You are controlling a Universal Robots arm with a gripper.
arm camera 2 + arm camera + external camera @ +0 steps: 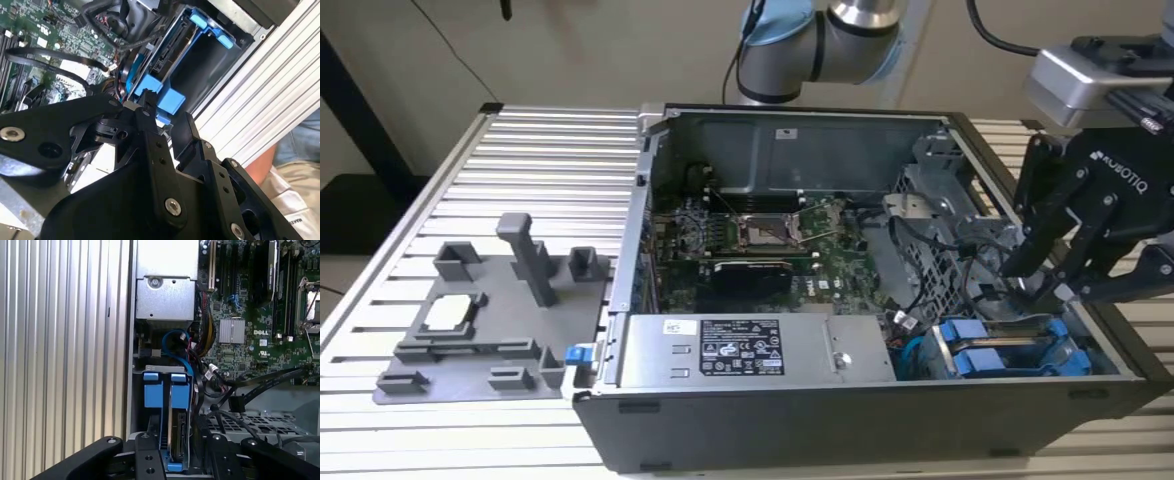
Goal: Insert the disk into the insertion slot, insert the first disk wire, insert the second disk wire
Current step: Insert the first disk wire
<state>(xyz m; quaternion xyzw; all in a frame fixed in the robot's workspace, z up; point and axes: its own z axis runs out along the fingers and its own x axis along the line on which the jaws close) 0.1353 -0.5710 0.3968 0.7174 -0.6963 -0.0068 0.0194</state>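
The disk point(178, 436) stands on edge in the insertion slot point(200, 70), its blue carrier front point(965, 331) facing the power supply. A second blue-fronted carrier point(152, 390) sits beside it, on the side away from the motherboard. My black gripper point(1034, 290) hovers above the case at the exterior view's right. In the first wrist view my gripper point(177, 462) shows at the disk's rear end, its fingers point(149, 460) part open. In the second wrist view my gripper point(160, 112) sits at the blue carrier point(172, 102). A blue cable point(172, 340) and black cables point(260, 380) lie loose beside the bay.
The grey power-supply box point(734, 350) fills the case's front, with the motherboard point(761, 240) behind it. A grey fixture plate point(480, 320) lies on the ribbed metal table point(547, 150) at the exterior view's left. A person's arm point(260, 165) shows beyond the table edge.
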